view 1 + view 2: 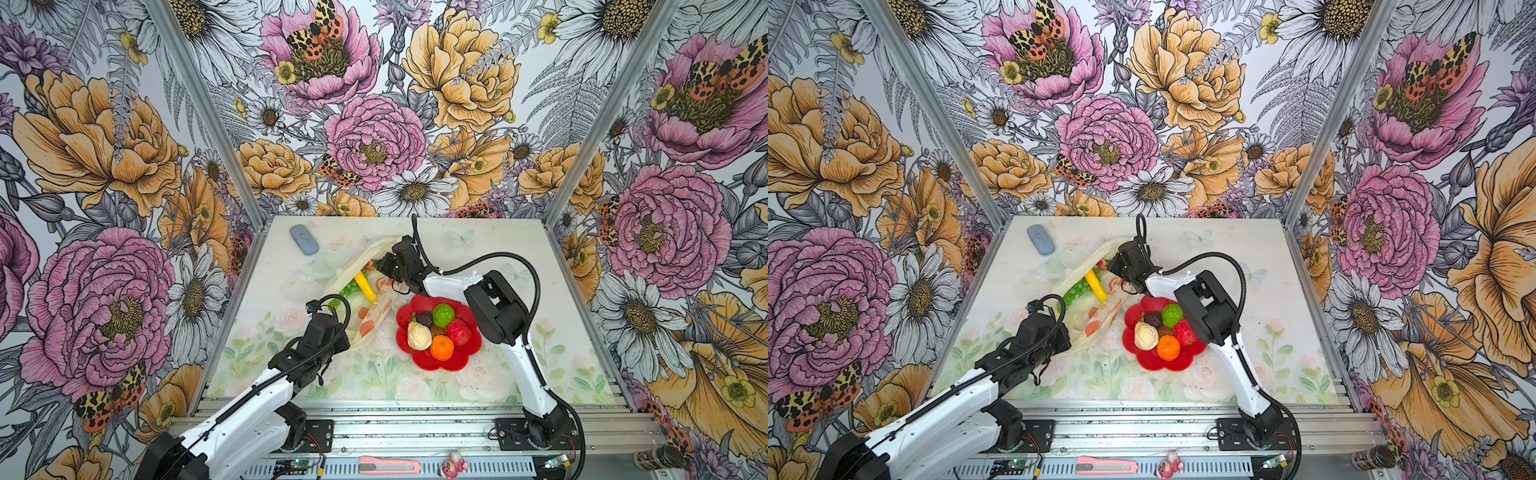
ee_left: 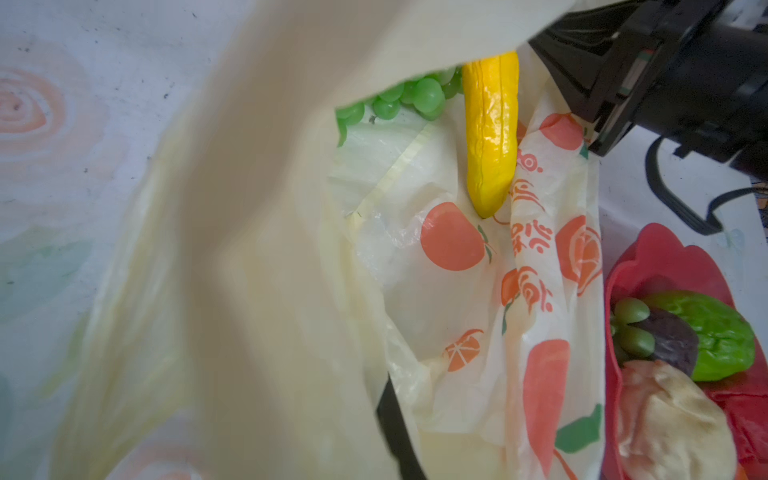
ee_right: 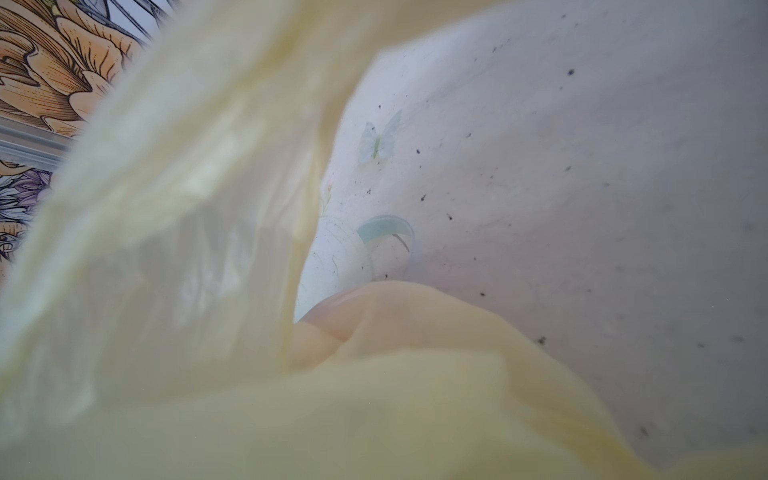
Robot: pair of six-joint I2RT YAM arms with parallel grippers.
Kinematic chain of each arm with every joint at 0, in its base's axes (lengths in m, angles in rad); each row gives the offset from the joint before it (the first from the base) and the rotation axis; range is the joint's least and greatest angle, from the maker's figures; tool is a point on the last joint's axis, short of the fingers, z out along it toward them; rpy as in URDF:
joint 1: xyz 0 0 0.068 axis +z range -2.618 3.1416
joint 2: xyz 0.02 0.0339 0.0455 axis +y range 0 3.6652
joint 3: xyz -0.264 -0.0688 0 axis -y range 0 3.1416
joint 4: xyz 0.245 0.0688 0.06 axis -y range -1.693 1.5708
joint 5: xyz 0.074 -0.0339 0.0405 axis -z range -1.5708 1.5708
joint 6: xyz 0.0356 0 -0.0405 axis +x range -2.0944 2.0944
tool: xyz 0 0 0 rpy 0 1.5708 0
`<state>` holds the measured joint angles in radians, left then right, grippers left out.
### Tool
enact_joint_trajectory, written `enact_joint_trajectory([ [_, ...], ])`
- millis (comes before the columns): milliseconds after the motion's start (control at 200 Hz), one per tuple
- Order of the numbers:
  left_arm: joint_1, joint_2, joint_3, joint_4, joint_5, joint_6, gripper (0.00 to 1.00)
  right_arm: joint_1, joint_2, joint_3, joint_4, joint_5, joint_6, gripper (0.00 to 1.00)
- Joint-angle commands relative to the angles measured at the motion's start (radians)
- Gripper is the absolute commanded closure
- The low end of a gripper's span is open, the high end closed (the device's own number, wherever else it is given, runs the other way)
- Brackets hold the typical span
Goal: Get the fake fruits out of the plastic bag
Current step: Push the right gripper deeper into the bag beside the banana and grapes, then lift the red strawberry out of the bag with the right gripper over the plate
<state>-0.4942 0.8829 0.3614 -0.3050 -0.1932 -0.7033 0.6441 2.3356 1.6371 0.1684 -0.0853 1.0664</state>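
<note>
**Desk:** What's on your left?

**Me:** Far back, a blue-grey oblong thing (image 1: 303, 239) lies on the table (image 1: 519, 374), well apart from the work. Nearer me, my left gripper (image 1: 337, 316) is pressed together on the near edge of the plastic bag (image 1: 376, 309). In its wrist view the pale film rises blurred across the lens, with one black finger (image 2: 395, 432) showing below it.

**Desk:** And the bag itself?

**Me:** It lies mid-table with its mouth open between my two arms. Inside I see the green grape bunch (image 1: 348, 289). The yellow banana (image 1: 365, 286) is just beside it on the right. Both rest on the printed lower wall.

**Desk:** Right arm?

**Me:** My right gripper (image 1: 379, 266) sits at the bag's far rim with its jaws closed. Bunched film fills its wrist view, so I read that as a pinch on the plastic. The fingers themselves are hidden.

**Desk:** Anything already out?

**Me:** Just right of the bag, the red flower-shaped plate (image 1: 428, 363) holds six pieces. They are the cream piece (image 1: 419, 336), the dark brown piece (image 1: 424, 319), the brown piece in the middle, the green piece (image 1: 443, 315), the orange (image 1: 441, 347) and the red apple (image 1: 458, 331).
</note>
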Motion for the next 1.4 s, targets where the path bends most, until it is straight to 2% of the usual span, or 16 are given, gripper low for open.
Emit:
enact_joint_trajectory([
  [0, 0.027, 0.029, 0.042, 0.065, 0.035, 0.036, 1.0, 0.015, -0.09, -0.031, 0.03, -0.029, -0.046, 1.0],
  [310, 0.111, 0.117, 0.092, 0.121, 0.101, 0.1, 1.0, 0.044, -0.182, -0.126, 0.031, -0.044, -0.113, 1.0],
  [540, 0.13, 0.167, 0.121, 0.148, 0.124, 0.119, 1.0, 0.068, -0.229, -0.176, -0.02, -0.021, -0.204, 1.0],
  [686, 0.138, 0.175, 0.131, 0.155, 0.129, 0.123, 1.0, 0.09, -0.241, -0.215, -0.054, 0.002, -0.257, 0.99],
  [926, 0.166, 0.15, 0.125, 0.13, 0.129, 0.133, 1.0, 0.088, -0.241, -0.27, -0.058, 0.006, -0.246, 0.98],
  [1091, 0.183, 0.13, 0.119, 0.115, 0.14, 0.141, 1.0, 0.106, -0.257, -0.27, -0.078, 0.005, -0.288, 0.98],
  [1391, 0.187, 0.163, 0.136, 0.106, 0.113, 0.149, 1.0, 0.12, -0.449, -0.382, -0.067, -0.009, -0.353, 0.99],
])
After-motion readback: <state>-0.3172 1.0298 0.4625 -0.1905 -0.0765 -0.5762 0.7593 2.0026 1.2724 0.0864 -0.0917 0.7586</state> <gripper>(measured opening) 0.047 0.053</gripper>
